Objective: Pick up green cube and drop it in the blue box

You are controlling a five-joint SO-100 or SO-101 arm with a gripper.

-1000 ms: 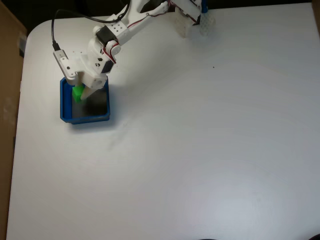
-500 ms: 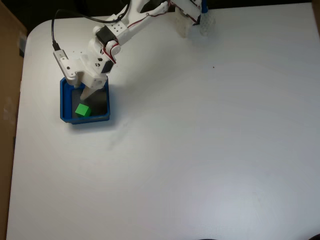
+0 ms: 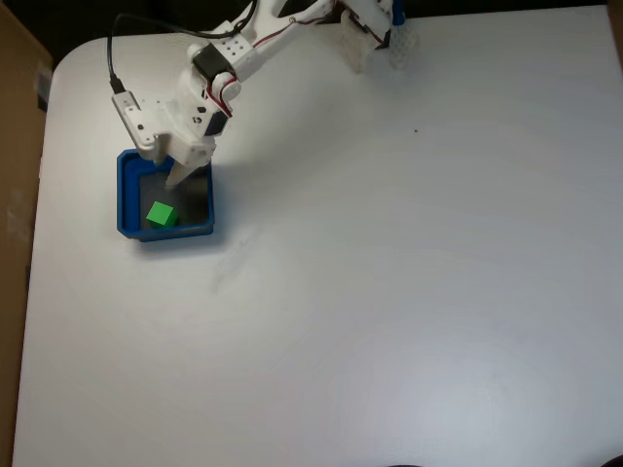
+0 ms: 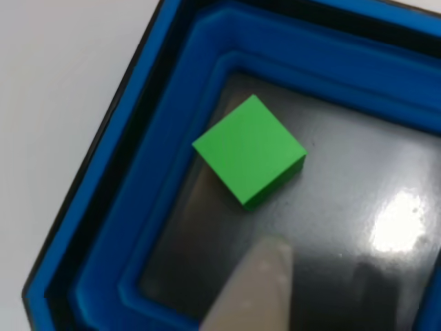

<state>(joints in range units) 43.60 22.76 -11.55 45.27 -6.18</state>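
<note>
The green cube (image 3: 161,214) lies loose on the dark floor of the blue box (image 3: 125,199), near the box's front-left corner in the fixed view. My gripper (image 3: 173,181) hangs over the back half of the box, open, with nothing between its fingers and apart from the cube. In the other view, the green cube (image 4: 249,149) rests flat on the glossy floor close to the blue box wall (image 4: 172,138), and one pale fingertip (image 4: 256,286) pokes in from the bottom edge, a little short of the cube.
The white table (image 3: 389,272) stretches wide to the right and front of the box. A brown cardboard surface (image 3: 15,195) lines the left edge. The arm's base (image 3: 375,29) stands at the top, and a black cable (image 3: 110,58) loops above the wrist.
One second ago the cube sat between the fingers over the box; it has since dropped onto the box floor. The gripper has shifted slightly back.
</note>
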